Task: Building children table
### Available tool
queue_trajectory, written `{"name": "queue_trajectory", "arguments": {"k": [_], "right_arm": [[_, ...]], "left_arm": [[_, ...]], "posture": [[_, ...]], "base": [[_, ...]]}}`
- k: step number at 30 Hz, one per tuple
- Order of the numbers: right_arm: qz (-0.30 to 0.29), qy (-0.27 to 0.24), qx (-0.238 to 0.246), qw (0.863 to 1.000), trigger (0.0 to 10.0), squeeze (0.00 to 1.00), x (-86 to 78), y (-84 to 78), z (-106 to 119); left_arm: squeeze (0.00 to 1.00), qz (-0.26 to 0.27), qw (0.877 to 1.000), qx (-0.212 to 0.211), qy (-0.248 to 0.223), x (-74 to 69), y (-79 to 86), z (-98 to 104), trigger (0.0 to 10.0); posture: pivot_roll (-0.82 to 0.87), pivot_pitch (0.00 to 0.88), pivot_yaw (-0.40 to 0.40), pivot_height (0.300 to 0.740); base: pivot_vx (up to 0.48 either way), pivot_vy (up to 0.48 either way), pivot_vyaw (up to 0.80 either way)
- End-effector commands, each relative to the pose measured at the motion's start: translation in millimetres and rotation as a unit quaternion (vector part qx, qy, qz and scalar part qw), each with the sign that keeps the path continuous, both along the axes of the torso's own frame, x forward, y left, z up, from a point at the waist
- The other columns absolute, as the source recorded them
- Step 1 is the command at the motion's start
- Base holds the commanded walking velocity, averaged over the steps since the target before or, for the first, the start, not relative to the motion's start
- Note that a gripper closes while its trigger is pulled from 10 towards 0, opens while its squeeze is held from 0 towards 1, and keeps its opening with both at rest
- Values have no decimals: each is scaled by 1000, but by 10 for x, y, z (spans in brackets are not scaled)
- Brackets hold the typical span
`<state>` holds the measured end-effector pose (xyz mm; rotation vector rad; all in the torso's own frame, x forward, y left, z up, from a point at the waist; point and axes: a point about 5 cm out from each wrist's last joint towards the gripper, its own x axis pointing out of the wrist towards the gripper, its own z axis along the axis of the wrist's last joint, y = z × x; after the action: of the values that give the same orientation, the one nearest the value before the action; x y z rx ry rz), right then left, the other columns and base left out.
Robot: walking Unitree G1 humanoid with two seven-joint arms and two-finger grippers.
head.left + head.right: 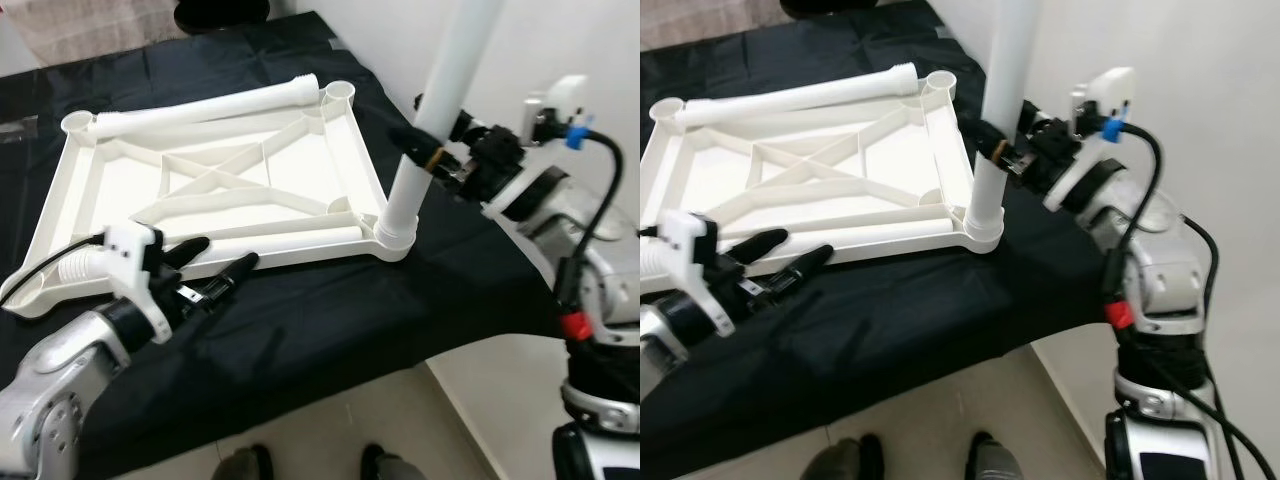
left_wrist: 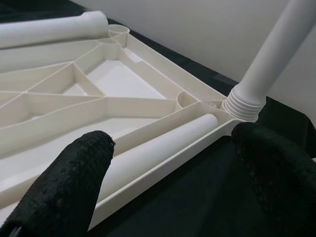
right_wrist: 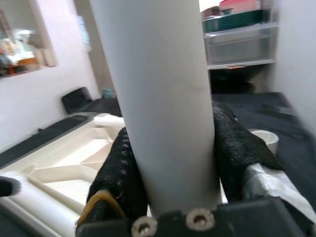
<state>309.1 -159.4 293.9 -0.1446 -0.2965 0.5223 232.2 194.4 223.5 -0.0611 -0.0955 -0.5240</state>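
White plastic is lying across a black cloth (image 1: 300,330): the upturned tabletop (image 1: 110,190), ribbed underside facing up, is resting flat with its long axis running left to right. Three legs can be counted. One upright leg (image 1: 435,110) is standing in the near-right corner socket (image 1: 395,238), tilting slightly, its top passing out of view above. Two loose legs are lying flat, both pointing left to right: a far leg (image 1: 200,108) along the far rim and a near leg (image 1: 290,237) along the near rim. The right gripper (image 1: 428,150) is clamping the upright leg partway up, and the right wrist view is showing its black fingers (image 3: 237,143) pressing on both sides of the tube, plus shelving with bins behind. The left gripper (image 1: 220,260) is hovering over the cloth just beside the near rim, fingers spread apart and holding nothing; its wrist view is revealing the threaded ridges (image 2: 243,106) at the upright leg's base. Two shoes (image 1: 250,462) are showing on the floor below.
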Motion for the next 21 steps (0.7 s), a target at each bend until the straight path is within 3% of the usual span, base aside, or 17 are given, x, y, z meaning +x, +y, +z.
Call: {"name": "queue_trajectory", "arguments": {"k": [1, 2, 3, 4, 5, 6, 14, 18, 21], "right_arm": [[-108, 121, -42, 986, 0, 0, 104, -198, -469], [-192, 145, -30, 970, 0, 0, 4, -93, -703], [-192, 145, -30, 970, 0, 0, 4, -93, -703], [-247, 166, -8, 955, 0, 0, -94, 9, -881], [-247, 166, -8, 955, 0, 0, -94, 9, -881], [-271, 182, 12, 945, 0, 0, -135, 76, -1000], [-263, 190, 45, 945, 0, 0, -53, 257, -1053], [-260, 184, 43, 947, 0, 0, -35, 314, -1023], [-261, 180, 42, 948, 0, 0, -33, 368, -998]], "left_arm": [[0, 13, 1000, 11, 8, -31, 31, -32, 10000], [0, 21, 1000, 8, 5, -76, -6, -48, 10000], [0, 21, 1000, 8, 5, -76, -6, -48, 10000], [0, 32, 999, 4, 5, -114, -41, -89, 10000], [0, 32, 999, 4, 5, -114, -41, -89, 10000], [0, 39, 999, 3, 7, -139, -79, -152, 10000], [0, 65, 998, 4, -12, -123, -126, -227, 10000], [0, 57, 998, 10, -25, -64, -172, -186, 10000], [0, 37, 998, 13, -57, 45, -200, -11, 10000]], "posture": [[-24, 267, -7, 740], [-42, 253, -27, 740], [-42, 253, -27, 740], [-39, 240, -29, 740], [-39, 240, -29, 740], [-38, 207, -47, 740], [-55, 156, -52, 740], [-53, 140, -51, 740], [-48, 132, -41, 740]], "base": [[0, 0, 0], [0, 0, 0], [0, 0, 0], [0, 0, 0], [0, 0, 0], [0, 0, 0], [0, 0, 0], [0, 0, 0], [0, 0, 0]]}}
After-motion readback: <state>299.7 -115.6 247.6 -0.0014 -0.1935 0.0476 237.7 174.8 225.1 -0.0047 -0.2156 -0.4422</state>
